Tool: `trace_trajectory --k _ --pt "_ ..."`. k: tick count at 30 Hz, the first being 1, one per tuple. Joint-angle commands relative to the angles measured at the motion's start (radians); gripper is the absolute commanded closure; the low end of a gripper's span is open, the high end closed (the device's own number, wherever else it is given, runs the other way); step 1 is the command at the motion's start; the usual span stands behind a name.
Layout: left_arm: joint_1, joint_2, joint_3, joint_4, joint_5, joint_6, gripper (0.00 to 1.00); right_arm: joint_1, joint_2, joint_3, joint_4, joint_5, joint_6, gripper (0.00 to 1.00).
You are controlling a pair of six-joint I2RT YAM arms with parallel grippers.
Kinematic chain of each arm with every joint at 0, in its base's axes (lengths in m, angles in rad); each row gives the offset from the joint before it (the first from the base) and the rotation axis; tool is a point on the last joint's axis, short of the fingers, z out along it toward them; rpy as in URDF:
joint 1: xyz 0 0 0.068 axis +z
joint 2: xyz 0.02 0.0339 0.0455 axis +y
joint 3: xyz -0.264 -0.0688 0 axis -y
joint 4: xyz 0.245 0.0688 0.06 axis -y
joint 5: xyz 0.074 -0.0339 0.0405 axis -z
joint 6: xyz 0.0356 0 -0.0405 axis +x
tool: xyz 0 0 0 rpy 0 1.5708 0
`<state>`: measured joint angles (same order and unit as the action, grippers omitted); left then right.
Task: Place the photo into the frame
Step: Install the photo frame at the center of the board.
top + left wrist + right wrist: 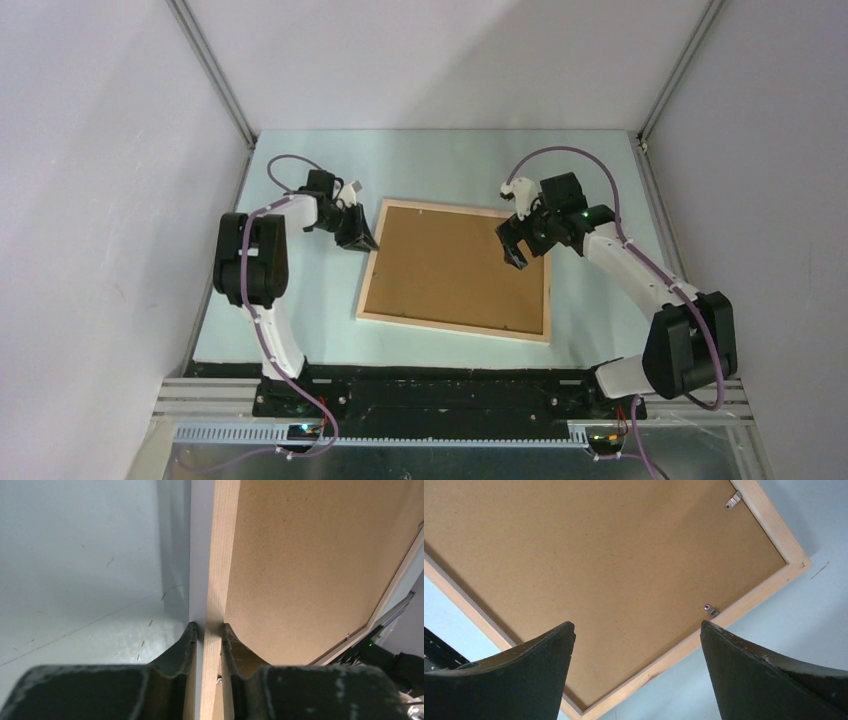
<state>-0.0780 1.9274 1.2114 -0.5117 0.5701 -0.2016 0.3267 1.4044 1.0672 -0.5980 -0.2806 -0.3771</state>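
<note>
The frame (pixel 455 330) lies back-up on the table, its pale wood edge around the plain brown backing board (pixel 455 265). The photo is not in view. My left gripper (pixel 362 240) is shut on the frame's left edge; in the left wrist view the wood edge (pixel 220 570) runs between the fingers, with the gripper (pixel 209 630) closed on it beside the board (pixel 310 565). My right gripper (pixel 510 245) is open and empty above the board's far right part. In the right wrist view the gripper (pixel 638 630) hangs over the board (pixel 599 555) near a frame corner (pixel 744 605).
Small metal clips (pixel 710 610) (pixel 734 500) sit on the frame's inner edge over the board. The pale blue table (pixel 300 300) is enclosed by white walls at the left, right and back. The arm bases stand at the near edge.
</note>
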Motion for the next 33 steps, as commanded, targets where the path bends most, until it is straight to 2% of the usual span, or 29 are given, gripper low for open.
trace_trajectory --k 1,8,14,21,26,30,33 --pt "-0.003 0.021 -0.003 0.126 0.034 -0.134 1.0 0.007 -0.079 -0.005 0.069 0.047 0.003 0.0" --pt "-0.031 0.012 -0.05 0.242 0.034 -0.233 1.0 -0.001 -0.136 -0.042 0.119 0.15 0.066 0.01" --pt "-0.035 0.019 -0.057 0.267 0.029 -0.25 0.98 0.013 -0.105 -0.042 0.034 0.015 0.063 0.0" --pt "-0.028 -0.015 -0.059 0.265 -0.009 -0.202 0.64 0.141 -0.091 -0.104 -0.022 -0.041 -0.038 0.01" --pt "-0.003 -0.067 -0.049 0.24 -0.032 -0.15 0.35 0.25 -0.084 -0.144 -0.018 -0.03 -0.06 0.04" --pt "0.023 -0.129 -0.041 0.198 -0.061 -0.08 0.24 0.342 -0.05 -0.154 -0.016 0.001 -0.056 0.08" --pt "0.038 -0.182 -0.032 0.15 -0.08 0.004 0.22 0.411 -0.006 -0.156 -0.006 0.051 -0.051 0.11"
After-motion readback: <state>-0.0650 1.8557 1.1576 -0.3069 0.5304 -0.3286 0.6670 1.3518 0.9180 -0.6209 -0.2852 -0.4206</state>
